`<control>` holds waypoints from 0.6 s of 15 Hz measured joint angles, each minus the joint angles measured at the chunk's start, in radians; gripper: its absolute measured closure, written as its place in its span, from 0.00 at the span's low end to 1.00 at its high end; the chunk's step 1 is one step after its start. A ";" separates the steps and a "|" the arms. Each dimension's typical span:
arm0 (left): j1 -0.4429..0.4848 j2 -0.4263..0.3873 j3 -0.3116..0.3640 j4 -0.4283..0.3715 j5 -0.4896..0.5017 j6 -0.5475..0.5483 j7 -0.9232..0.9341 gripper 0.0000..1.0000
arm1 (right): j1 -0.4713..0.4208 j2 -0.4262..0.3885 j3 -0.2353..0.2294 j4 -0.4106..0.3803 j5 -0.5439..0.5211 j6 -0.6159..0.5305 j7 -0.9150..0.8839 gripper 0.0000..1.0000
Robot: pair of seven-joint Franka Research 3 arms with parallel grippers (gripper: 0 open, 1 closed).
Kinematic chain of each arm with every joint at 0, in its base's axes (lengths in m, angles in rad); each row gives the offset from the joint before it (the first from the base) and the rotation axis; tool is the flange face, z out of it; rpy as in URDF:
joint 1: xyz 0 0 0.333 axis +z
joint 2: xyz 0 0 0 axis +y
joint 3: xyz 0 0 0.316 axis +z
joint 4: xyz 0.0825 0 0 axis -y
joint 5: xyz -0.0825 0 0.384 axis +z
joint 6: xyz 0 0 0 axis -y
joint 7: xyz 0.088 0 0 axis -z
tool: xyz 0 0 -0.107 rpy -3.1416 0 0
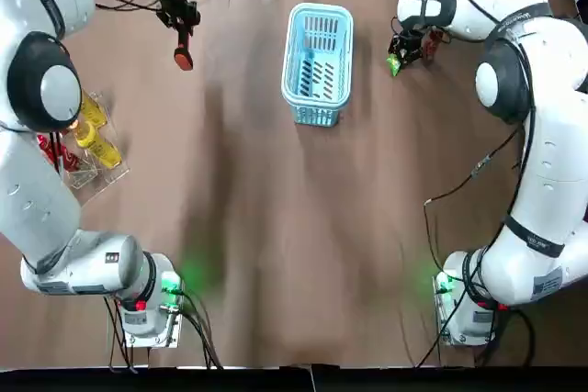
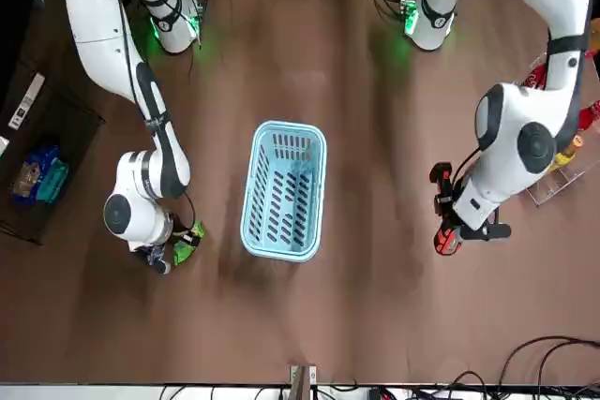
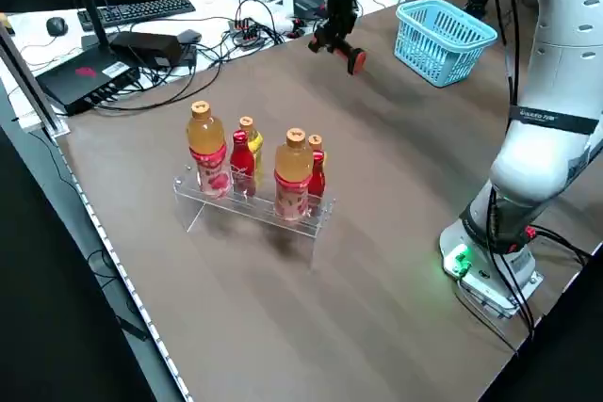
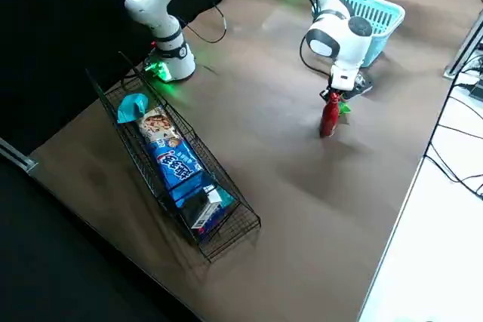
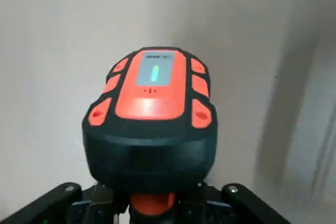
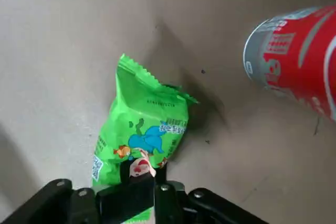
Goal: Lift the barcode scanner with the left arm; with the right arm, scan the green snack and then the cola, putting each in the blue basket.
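The left gripper (image 1: 180, 27) is clamped on the handle of the scanner (image 1: 183, 52) and holds it above the table (image 1: 276, 227), on the far left side and well apart from the blue basket (image 1: 318, 61). The scanner's orange head hangs downward, which I judge is meant to leave room for goods to be passed beneath its window. The wrist camera shows a green bar lit on its top.

Across the basket, the right gripper (image 6: 144, 182) has its fingers pinched on one end of the green snack (image 6: 143, 129). The packet casts a shadow on the wood below, so it seems to be raised a little, though I cannot be sure. The cola (image 4: 329, 116) stands upright just beside it, not yet touched. The basket holds nothing, so the snack's scan seems to be the step in hand, with a carry across the basket to the scanner ahead.

The table is plain brown wood. A clear rack of bottles (image 3: 254, 176) stands on the left side, a wire rack of packets (image 4: 181, 171) on the right, and a keyboard (image 3: 137, 11) and cables (image 3: 217, 54) lie beyond the edge
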 joint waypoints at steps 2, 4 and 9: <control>0.000 -0.012 -0.002 0.060 -0.028 -0.108 0.000 0.64 | 0.001 0.000 0.000 0.004 0.000 -0.001 -0.002 0.98; 0.000 -0.023 -0.006 0.111 -0.053 -0.197 0.000 0.64 | 0.003 -0.001 0.001 0.017 0.000 -0.017 -0.029 0.98; 0.000 -0.052 -0.018 0.169 -0.154 -0.310 0.000 0.64 | 0.019 -0.033 0.002 0.117 0.000 -0.166 -0.110 0.98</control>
